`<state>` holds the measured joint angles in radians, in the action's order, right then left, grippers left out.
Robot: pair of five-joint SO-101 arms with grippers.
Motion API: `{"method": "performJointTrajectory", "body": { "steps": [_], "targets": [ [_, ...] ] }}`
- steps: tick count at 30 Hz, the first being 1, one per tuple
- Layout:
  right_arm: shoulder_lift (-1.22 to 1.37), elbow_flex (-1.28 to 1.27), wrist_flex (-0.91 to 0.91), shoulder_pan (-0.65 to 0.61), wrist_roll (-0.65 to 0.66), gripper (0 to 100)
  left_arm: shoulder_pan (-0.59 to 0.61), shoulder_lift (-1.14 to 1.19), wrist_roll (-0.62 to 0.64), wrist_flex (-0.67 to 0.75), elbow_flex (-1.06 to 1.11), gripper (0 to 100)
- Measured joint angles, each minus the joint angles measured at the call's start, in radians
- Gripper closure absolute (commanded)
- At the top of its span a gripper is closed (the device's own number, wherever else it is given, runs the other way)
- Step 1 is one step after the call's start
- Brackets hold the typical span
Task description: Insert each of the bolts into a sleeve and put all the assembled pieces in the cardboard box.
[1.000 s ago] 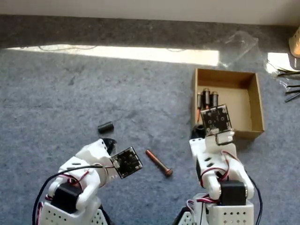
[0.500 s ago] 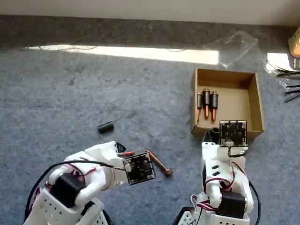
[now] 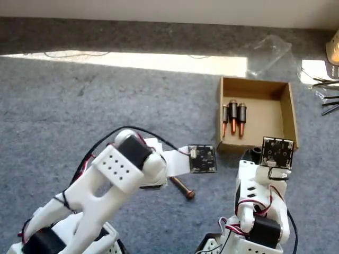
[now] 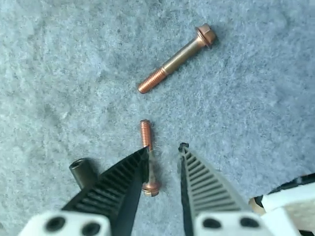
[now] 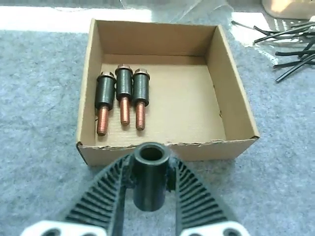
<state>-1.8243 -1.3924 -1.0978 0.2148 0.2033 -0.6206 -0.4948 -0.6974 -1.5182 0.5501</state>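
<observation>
A grey carpet [image 3: 79, 106] covers the ground, crossed near its far edge by a bright band of sunlight [image 3: 132, 59] below a pale wall [image 3: 159, 9]. A crumpled clear plastic bag [image 3: 269, 52] lies at the far right. Just beside it are a patch of sunlight and several thin black strips [image 3: 328, 97], fanned out.

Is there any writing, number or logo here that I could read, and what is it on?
No text can be read.
The cardboard box has plain walls.
No marks show on the sleeve or on the loose bolt.
The circuit boards on the arms' wrists carry tiny marks, too small to read.
</observation>
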Motion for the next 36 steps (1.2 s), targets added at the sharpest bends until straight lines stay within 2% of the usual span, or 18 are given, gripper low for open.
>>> {"method": "performJointTrajectory", "body": {
  "steps": [6,11,15,20,28,36],
  "targets": [
    [0.000,0.000,0.000,0.006,0.000,99.4,0.000,0.327,-0.028,-0.147,-0.233,89],
    [0.000,0.000,0.000,0.006,0.000,99.4,-0.063,0.560,-0.199,-0.190,-0.350,89],
    [0.000,0.000,0.000,0.014,-0.002,99.4,-0.110,0.678,-0.270,-0.192,-0.436,89],
    [0.000,0.000,0.000,0.014,-0.003,99.4,-0.114,0.753,-0.342,-0.199,-0.519,89],
    [0.000,0.000,0.000,0.015,-0.003,99.4,-0.114,0.778,-0.361,-0.201,-0.539,89],
    [-0.002,-0.023,0.000,0.166,-0.002,99.4,-0.092,0.779,-0.356,-0.180,-0.549,89]
  ]
}}
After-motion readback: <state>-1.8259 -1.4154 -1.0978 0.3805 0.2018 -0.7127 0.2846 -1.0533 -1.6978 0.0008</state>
